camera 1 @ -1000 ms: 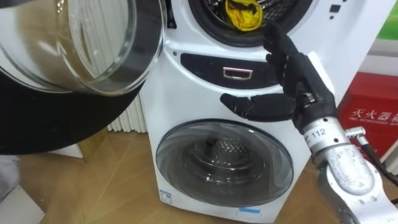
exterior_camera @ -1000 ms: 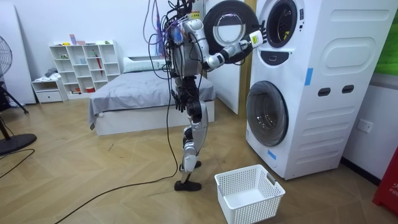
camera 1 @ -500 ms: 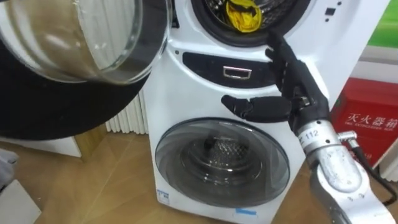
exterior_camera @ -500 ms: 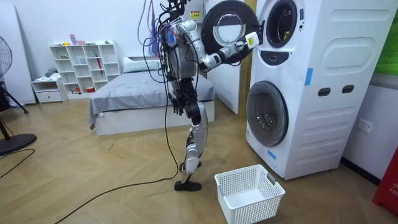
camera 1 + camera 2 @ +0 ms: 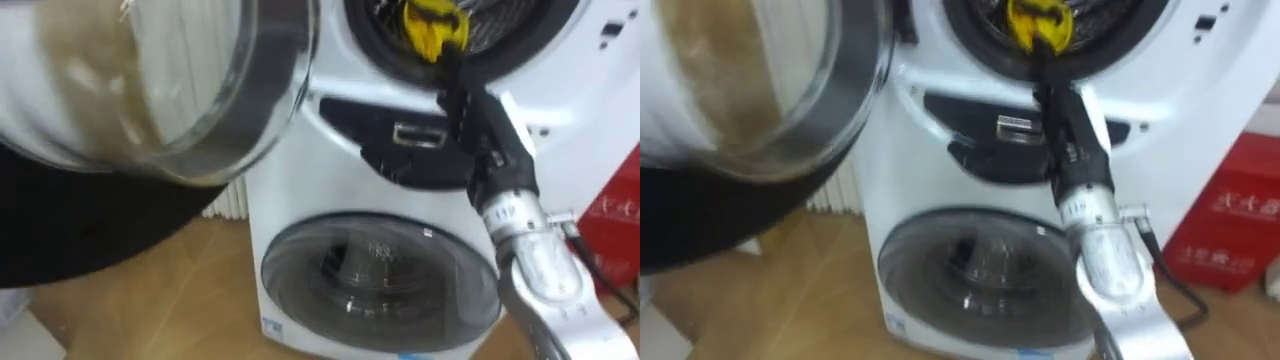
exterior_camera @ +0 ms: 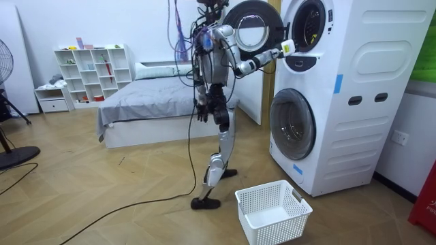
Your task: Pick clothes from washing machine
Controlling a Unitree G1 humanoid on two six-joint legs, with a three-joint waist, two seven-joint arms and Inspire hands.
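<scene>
A yellow cloth [image 5: 432, 28] hangs over the lower rim of the upper washing machine's drum opening [image 5: 385, 55]. My right hand [image 5: 482, 125] reaches up from the lower right with straight fingers, open. Its fingertips sit at the cloth's lower end, on the rim, and the thumb [image 5: 400, 165] sticks out to the left over the dark control panel. The right eye view has the same hand [image 5: 1065, 110] under the cloth [image 5: 1038, 25]. In the room view I stand before the stacked machines [image 6: 340, 95], right hand [image 6: 285, 46] stretched to the upper opening, left hand [image 6: 203, 109] hanging by my hip.
The upper machine's round glass door [image 5: 150, 80] stands swung open on my left, close to my head. The lower machine's door [image 5: 380, 285] is shut. A white laundry basket [image 6: 272, 212] sits on the wooden floor by my feet. A red box [image 5: 615, 205] stands at the right.
I have stepped closer to the machines, so the picture has shifted. My right hand has moved sideways and slightly down at the drum rim, reaching the yellow cloth.
</scene>
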